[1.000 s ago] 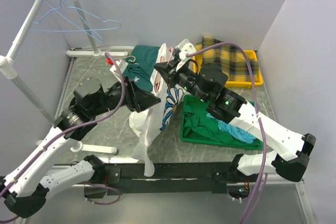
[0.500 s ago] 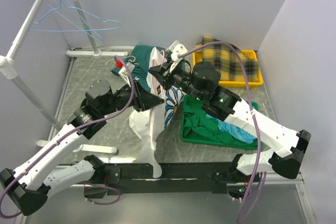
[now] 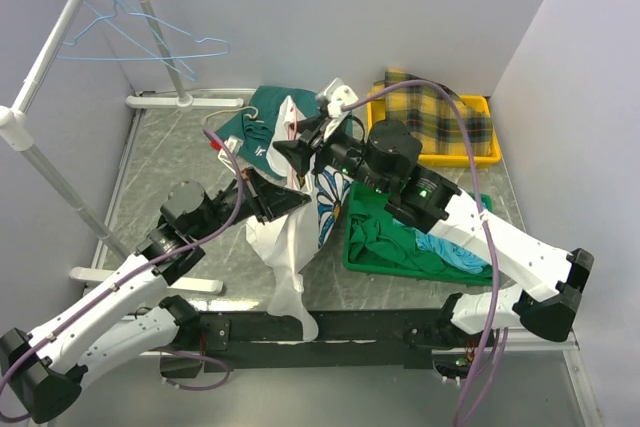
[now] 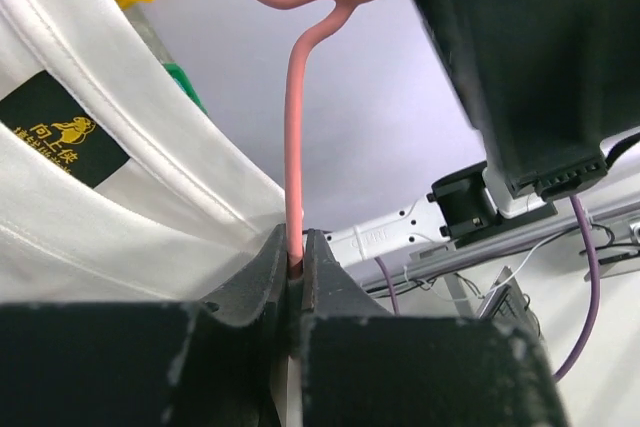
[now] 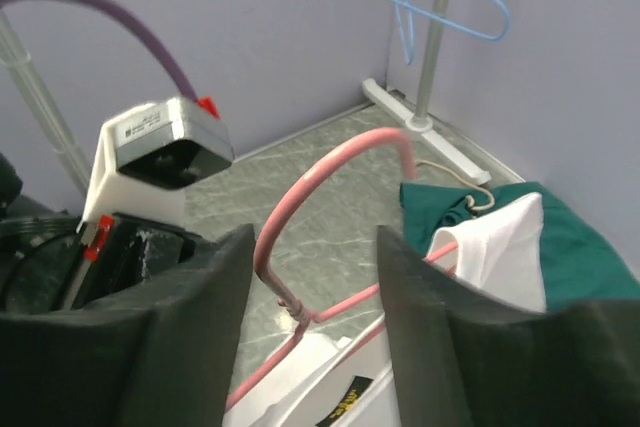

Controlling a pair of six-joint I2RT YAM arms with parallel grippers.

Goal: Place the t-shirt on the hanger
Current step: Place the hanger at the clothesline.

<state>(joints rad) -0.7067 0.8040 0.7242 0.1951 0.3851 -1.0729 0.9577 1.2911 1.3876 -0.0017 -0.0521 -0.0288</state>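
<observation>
The white t-shirt (image 3: 275,247) hangs between the two arms, its blue flower print (image 3: 327,209) facing right. Its collar and black label show in the left wrist view (image 4: 120,217). The pink hanger (image 4: 293,147) runs through the collar. My left gripper (image 4: 295,252) is shut on the hanger's wire just below the twisted neck, and in the top view it (image 3: 303,197) presses against the shirt. My right gripper (image 5: 315,237) is open. The hanger's hook (image 5: 320,162) curves between its fingers without touching either. From above, the right gripper (image 3: 285,147) sits just behind the shirt's top.
A green bin (image 3: 360,252) of dark green and blue cloth stands right of the shirt. Behind it is a yellow tray (image 3: 480,152) holding plaid cloth. A dark green garment (image 3: 270,112) lies at the back. The rack (image 3: 45,62) with light blue hangers (image 3: 130,32) stands on the left.
My left gripper has closed onto the hanger wire. My right gripper has opened and let go of the hook. The shirt hangs a little lower and nearer.
</observation>
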